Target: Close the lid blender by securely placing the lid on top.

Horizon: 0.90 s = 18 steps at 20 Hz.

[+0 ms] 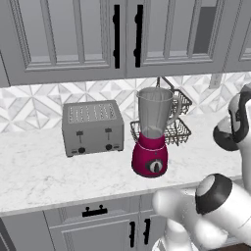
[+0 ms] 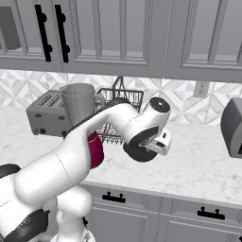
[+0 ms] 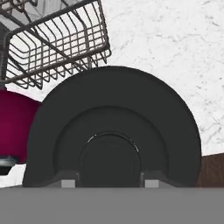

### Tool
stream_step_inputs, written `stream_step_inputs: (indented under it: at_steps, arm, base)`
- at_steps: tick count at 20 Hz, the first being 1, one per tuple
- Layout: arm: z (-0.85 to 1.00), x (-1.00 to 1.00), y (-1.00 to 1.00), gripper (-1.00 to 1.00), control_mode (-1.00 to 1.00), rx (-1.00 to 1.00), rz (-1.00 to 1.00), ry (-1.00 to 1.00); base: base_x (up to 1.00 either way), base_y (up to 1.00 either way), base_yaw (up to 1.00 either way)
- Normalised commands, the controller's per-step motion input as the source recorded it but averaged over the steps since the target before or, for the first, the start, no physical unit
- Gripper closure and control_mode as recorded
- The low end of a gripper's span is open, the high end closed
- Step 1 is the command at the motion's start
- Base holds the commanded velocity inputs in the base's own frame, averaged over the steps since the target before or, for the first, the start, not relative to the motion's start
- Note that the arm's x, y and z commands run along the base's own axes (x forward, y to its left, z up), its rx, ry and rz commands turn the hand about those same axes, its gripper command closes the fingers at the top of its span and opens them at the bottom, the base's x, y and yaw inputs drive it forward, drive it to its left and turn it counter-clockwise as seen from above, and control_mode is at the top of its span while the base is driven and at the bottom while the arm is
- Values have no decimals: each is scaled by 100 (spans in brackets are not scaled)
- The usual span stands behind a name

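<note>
The blender (image 1: 153,128) stands on the counter, its clear jar (image 2: 78,101) open at the top on the magenta base (image 2: 96,149). The dark grey round lid (image 3: 113,118) looms close in the hand view, with my gripper (image 3: 109,183) shut on its raised middle knob, one fingertip on each side. In the right base view the lid (image 2: 137,152) hangs under my hand above the counter, to the right of the blender and lower than the jar's mouth. The magenta base (image 3: 13,127) shows at the left edge of the hand view.
A silver toaster (image 1: 93,127) stands left of the blender. A wire basket (image 1: 179,128) sits just behind it to the right, near the lid (image 3: 57,39). A grey appliance (image 2: 232,127) is at the far right. Wall cabinets (image 1: 73,34) hang low overhead.
</note>
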Motion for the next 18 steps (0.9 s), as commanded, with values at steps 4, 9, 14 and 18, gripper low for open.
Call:
stream_step_inputs:
  at_steps: [4, 9, 14, 18]
  arm:
    - [100, -34, 42, 100, -100, -3, 4, -19]
    - [100, -29, 45, 100, -100, -2, 0, -13]
    - [100, -21, 53, 100, -100, -1, 0, -9]
    - [100, -11, 63, 100, -100, 0, 0, -2]
  base:
    - [0, 0, 0]
    - [0, 0, 0]
    - [0, 0, 0]
    - [0, 0, 0]
